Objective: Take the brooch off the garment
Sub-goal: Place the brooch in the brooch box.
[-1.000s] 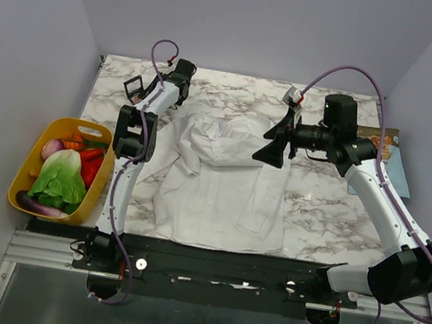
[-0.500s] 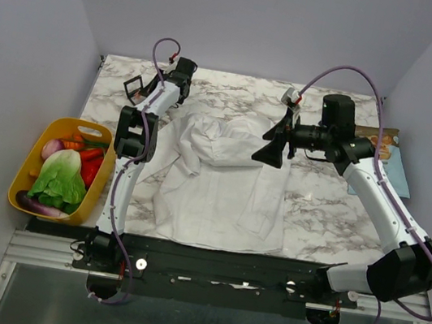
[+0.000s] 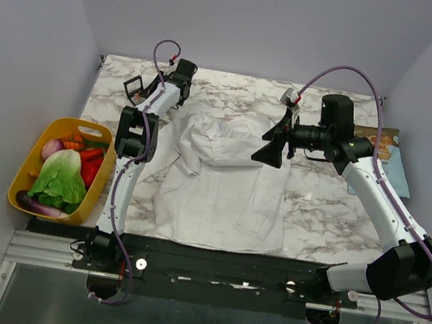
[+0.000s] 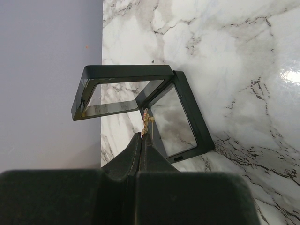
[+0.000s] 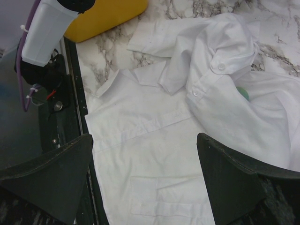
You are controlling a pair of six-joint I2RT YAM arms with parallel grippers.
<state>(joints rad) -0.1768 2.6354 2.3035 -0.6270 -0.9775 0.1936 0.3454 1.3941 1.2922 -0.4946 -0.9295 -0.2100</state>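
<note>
Garment (image 3: 224, 188), a white shirt, lies rumpled across the middle of a marble table (image 3: 324, 204), its collar end bunched into folds. In the right wrist view something shows only as a small green sliver beside a buttoned placket. A fold of cloth covers the rest, so no other colour can be made out.

The right gripper (image 3: 270, 154) hangs above the bunched folds with jaws spread wide and nothing between them.

The left gripper (image 4: 143, 138) sits at the far left of the table, jaws pinched together. The brooch, a tiny gold-coloured piece (image 4: 147, 119), sits at its tips, too small to say whether it is gripped. Just beyond stands an opened black frame case (image 4: 140, 89).

A yellow basket (image 3: 29, 173) of vegetables sits on the table's front left corner.
</note>
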